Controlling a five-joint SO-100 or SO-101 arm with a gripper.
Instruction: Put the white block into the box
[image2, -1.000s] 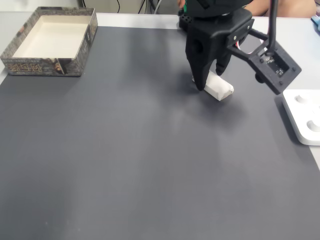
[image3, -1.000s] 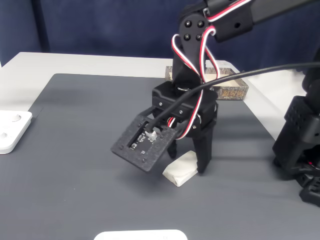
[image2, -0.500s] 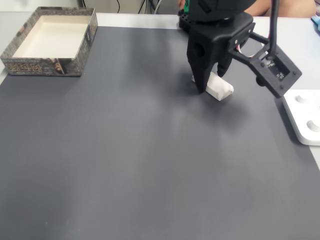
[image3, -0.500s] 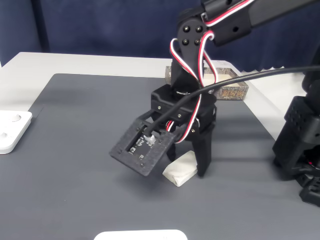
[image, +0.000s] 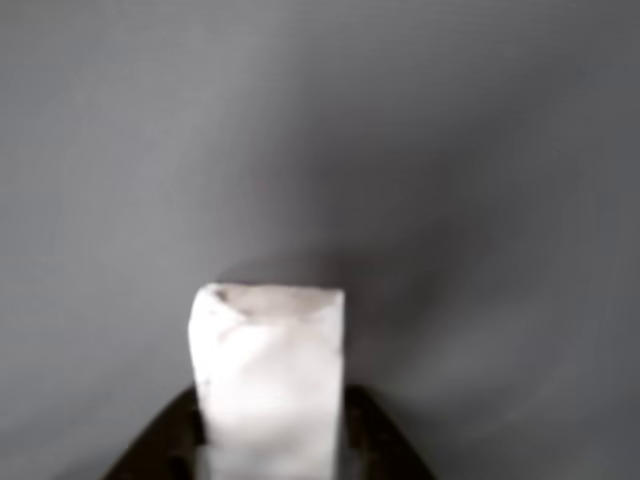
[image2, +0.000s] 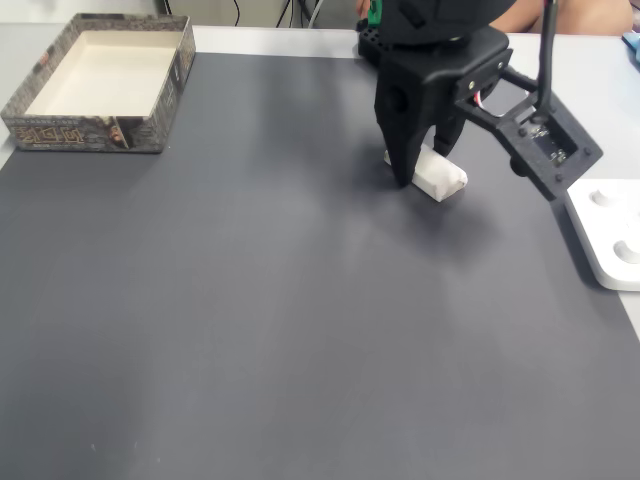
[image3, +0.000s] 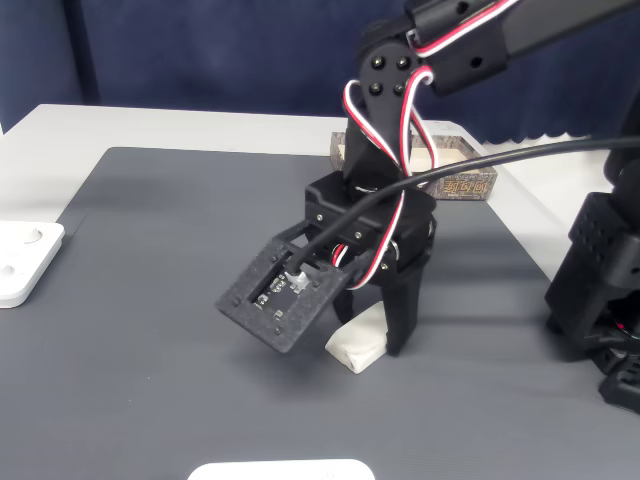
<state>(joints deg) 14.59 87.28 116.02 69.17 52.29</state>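
Blurred throughout in the other view, the white block (image: 268, 385) cut off by the bottom edge. In a fixed view, far end of the block hidden behind the hand (image2: 424, 165); white panel (image2: 611, 232) cropped at right. In the other fixed view, the box (image3: 462, 176) largely masked by the arm; contact with the block not discernible.

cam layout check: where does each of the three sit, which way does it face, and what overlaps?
Other view: low by the gripper, looking along the white block over the mat.
A fixed view: high, looking down on the mat; gripper astride the white block, the box far left.
Another fixed view: raised, adjacent side; gripper, arm base right.
Shared: gripper and block.
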